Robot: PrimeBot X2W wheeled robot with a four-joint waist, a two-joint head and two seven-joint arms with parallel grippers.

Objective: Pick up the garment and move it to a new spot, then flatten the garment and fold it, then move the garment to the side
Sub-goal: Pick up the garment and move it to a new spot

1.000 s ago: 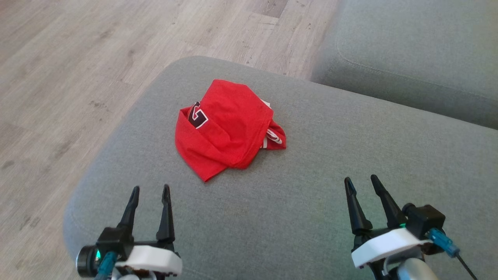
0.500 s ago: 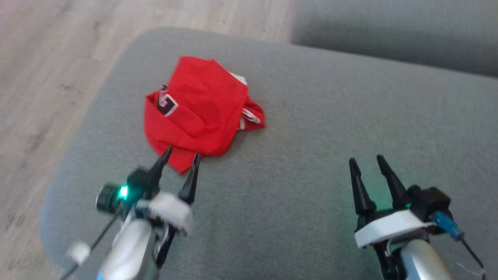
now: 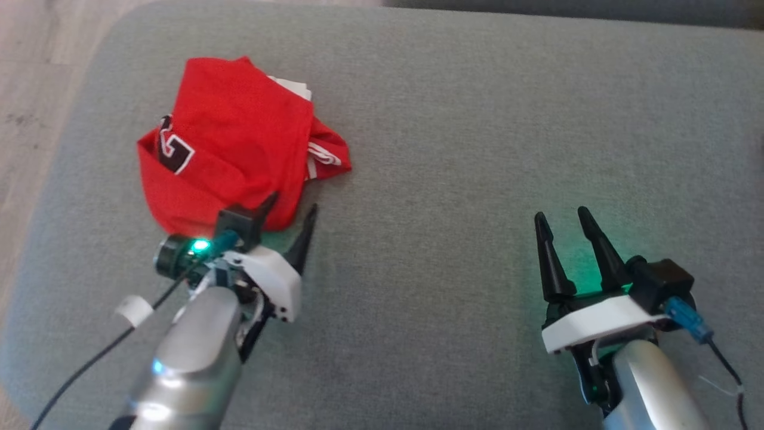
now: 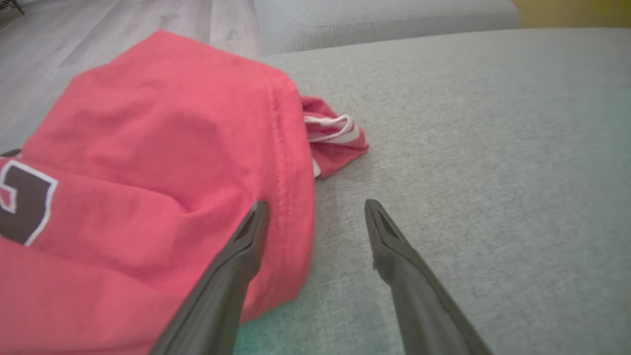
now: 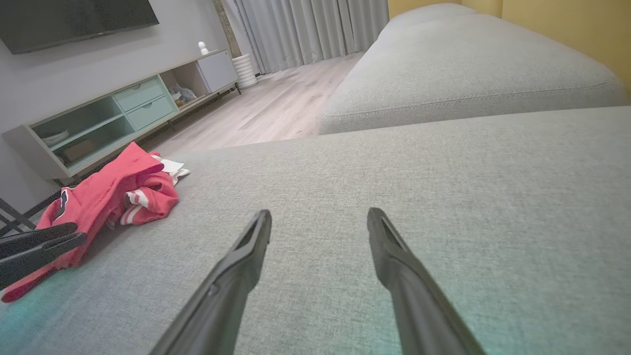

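Garment (image 3: 233, 137) lies bunched at the left end of the sofa (image 3: 477, 119), light and limp, likely to sag. Left gripper (image 3: 293, 201) gapes empty astride its hemmed near edge (a fair hold); right gripper (image 3: 561, 213) wide open, empty

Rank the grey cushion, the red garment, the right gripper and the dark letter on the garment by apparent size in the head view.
Largest to smallest:
1. grey cushion
2. red garment
3. right gripper, which is nearer the camera and so looks bigger than it would beside the garment
4. dark letter
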